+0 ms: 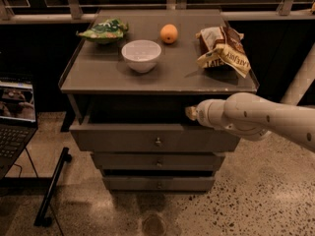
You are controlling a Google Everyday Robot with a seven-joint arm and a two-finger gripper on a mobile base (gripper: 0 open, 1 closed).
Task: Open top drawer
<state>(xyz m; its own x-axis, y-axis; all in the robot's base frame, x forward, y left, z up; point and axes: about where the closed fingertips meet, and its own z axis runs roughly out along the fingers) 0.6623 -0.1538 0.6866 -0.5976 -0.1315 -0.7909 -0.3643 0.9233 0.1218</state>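
While ajar, top drawer beneath claw

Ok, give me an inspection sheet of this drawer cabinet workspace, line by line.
Surface: cabinet top, grey and flat.
Job's things: top drawer pulled partly out; knob at the centre of its front.
Clutter: white bowl, orange, green bag, brown snack bag, all on the cabinet top.
Grippers: gripper at the top drawer's upper edge, right of the knob.
Cables: thin dark cable below the laptop.
Surroundings: open laptop at left, speckled floor, railing behind.
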